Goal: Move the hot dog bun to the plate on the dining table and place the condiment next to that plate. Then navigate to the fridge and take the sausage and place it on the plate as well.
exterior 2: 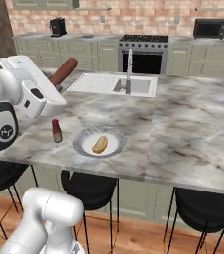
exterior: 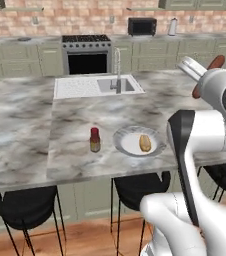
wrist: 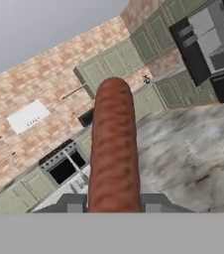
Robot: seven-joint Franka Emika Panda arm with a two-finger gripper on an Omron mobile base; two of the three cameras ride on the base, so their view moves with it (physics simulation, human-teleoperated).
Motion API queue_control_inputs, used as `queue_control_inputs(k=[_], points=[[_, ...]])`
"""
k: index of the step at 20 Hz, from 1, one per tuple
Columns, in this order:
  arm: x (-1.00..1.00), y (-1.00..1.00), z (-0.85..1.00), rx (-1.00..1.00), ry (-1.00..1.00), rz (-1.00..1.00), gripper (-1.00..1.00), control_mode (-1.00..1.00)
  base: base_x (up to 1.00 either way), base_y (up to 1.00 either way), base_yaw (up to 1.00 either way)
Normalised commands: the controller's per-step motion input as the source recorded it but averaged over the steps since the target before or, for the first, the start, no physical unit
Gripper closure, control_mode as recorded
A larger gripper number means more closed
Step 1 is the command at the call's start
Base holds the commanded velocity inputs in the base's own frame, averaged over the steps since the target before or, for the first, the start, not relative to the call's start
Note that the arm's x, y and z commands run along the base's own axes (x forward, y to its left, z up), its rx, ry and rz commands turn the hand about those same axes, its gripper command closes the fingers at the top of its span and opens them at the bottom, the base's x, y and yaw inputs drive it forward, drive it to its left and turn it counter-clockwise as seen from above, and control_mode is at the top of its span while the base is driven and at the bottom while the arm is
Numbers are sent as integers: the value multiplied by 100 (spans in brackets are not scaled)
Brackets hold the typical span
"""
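My gripper is shut on the sausage, a reddish-brown stick that juts straight out between the two fingertips. The sausage hangs above the right part of the dining table, high over the marble; from the other side the sausage sticks out beyond my white hand. The pale round plate lies near the table's front edge with the hot dog bun on it. The red-capped condiment stands upright just left of the plate. The open black fridge is far behind.
An inset white sink with a steel faucet lies past the plate. Black stools stand along the table's near edge. A stove and a microwave line the back wall.
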Motion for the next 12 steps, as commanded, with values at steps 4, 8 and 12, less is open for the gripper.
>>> queue_control_inputs(k=[4,8,12], points=[[0,0,0,0,0,0,100,100,94,25,-28],[25,0,-6,2,5,0,100,-100,75,2,-7],[100,0,-45,3,36,13,100,-100,0,0,0]])
